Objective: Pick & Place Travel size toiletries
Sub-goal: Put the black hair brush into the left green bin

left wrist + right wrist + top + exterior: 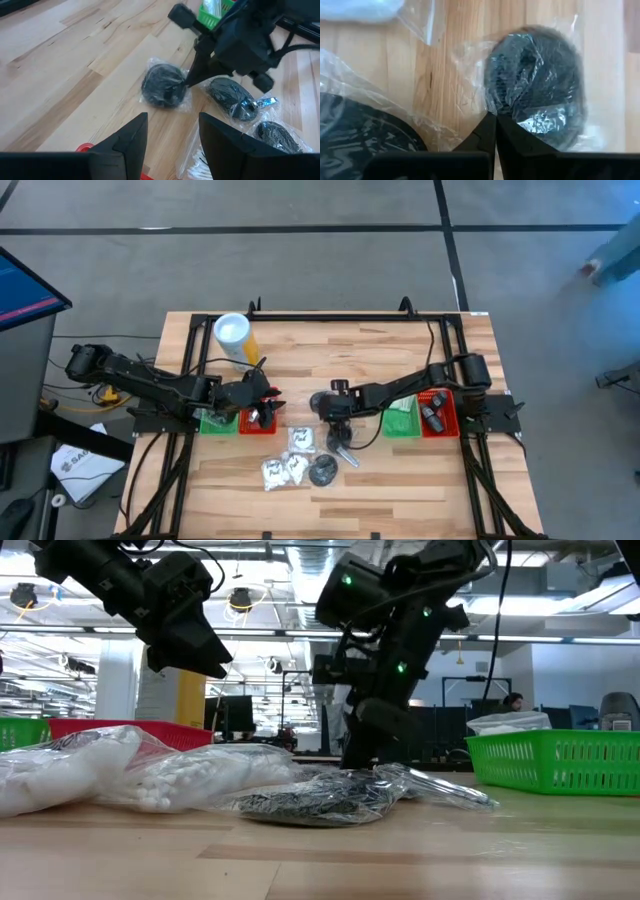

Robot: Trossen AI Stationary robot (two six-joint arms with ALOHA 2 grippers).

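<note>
Several bagged toiletries lie mid-table: white sachets (300,440), a black disc (323,472) and a silvery tube (346,452). My right gripper (339,423) stands over the far end of this group, pointing down, shut at a clear bag holding a black round item (535,80); the left wrist view shows that bag (162,86) lying on the wood. Two more bagged black items (231,96) lie beside it. My left gripper (172,142) hovers open over the left red tray (258,423), holding nothing. My right gripper pinches the clear bag's loose plastic edge (489,107) beside the black round item, between its two shut fingertips (190,82). It comes from above, pointing down. The bag and its item still rest on the table.
A green tray (212,421) sits left of the left red tray. A green tray (402,420) and a red tray (437,412) holding dark items sit on the right. A yellow cylinder with a white top (233,335) stands at the far left. Bare wood lies along the near edge.
</note>
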